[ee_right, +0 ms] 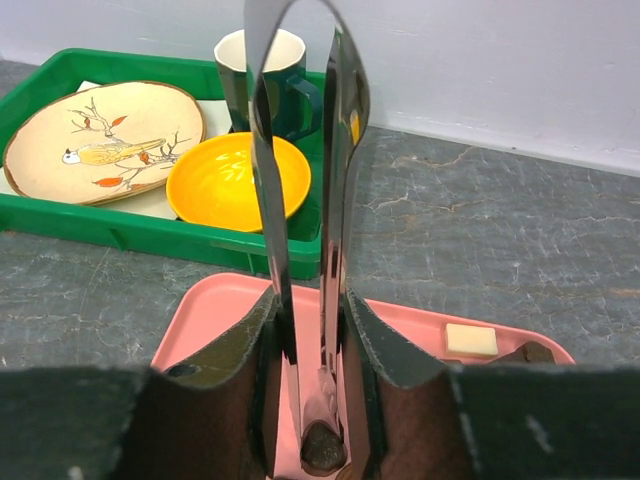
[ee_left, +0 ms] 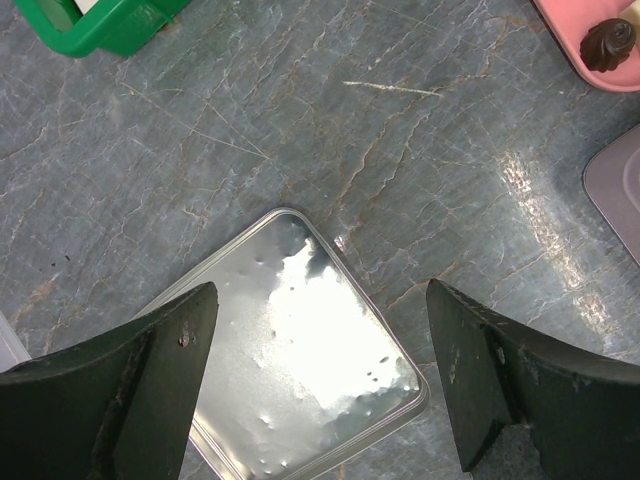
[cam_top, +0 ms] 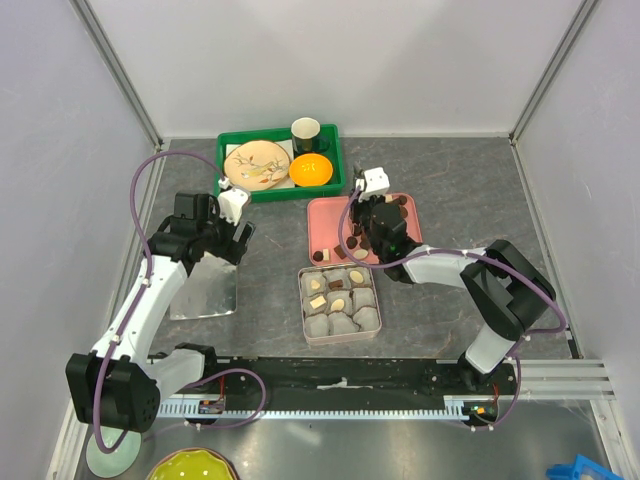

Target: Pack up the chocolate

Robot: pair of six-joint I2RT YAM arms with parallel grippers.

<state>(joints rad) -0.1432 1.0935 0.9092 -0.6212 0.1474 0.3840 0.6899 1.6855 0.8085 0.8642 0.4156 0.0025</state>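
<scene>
So the chocolate (ee_right: 323, 447) I'm looking at is a dark piece sitting low over the pink tray (ee_right: 210, 310), and it's getting pinched between the tips of the metal tongs (ee_right: 265, 200). The right gripper (ee_right: 312, 345) is squeezing the tongs' two arms together from both sides. More pieces are lying around on the pink tray, including a beige block (ee_right: 471, 340) off to the right and a dark one near the tray's left corner (ee_left: 608, 42). A few others are already sitting in the tin (cam_top: 372, 318) just in front of the pink tray, tucked among grey paper cups (cam_top: 345, 322). Well to the left of the pink tray, the left gripper (ee_left: 320, 300) is hovering with its fingers spread wide and gripping nothing, right above the shiny lid (ee_left: 300, 370) lying flat on the table (cam_top: 450, 200). Behind the pink tray, close to its back-left corner, a green tray (ee_right: 120, 235) is holding a bird-painted plate (ee_right: 100, 140), an orange bowl (ee_right: 235, 180) and a dark cup (ee_right: 275, 75).
</scene>
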